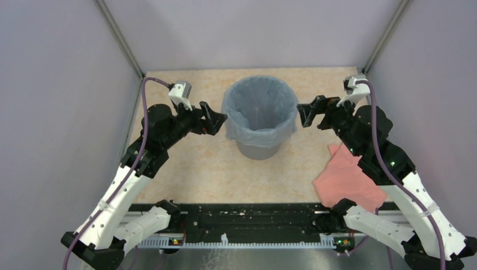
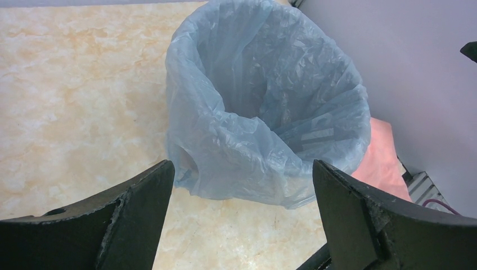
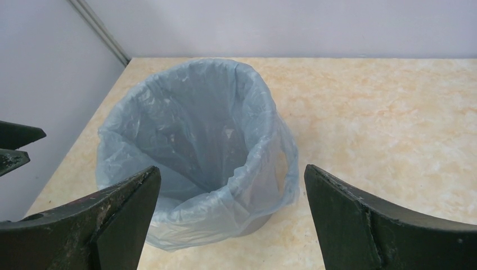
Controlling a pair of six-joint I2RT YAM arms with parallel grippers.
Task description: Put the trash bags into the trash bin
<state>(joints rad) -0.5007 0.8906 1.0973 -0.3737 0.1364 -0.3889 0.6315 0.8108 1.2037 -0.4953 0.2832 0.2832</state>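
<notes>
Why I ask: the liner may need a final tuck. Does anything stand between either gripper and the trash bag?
Nothing visible does. The left gripper and right gripper flank the trash bin, jaws open, facing the trash bag folded over its rim. The pink cloth lies well aside.

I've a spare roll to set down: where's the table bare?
Bare: the strip between bin and base rail, left of the cloth; also behind the bin. Crowded: beside the bin, where left gripper and right gripper flank it.

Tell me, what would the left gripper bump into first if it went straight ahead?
Probably the trash bag draped over the trash bin; the open left gripper points right at it.
</notes>
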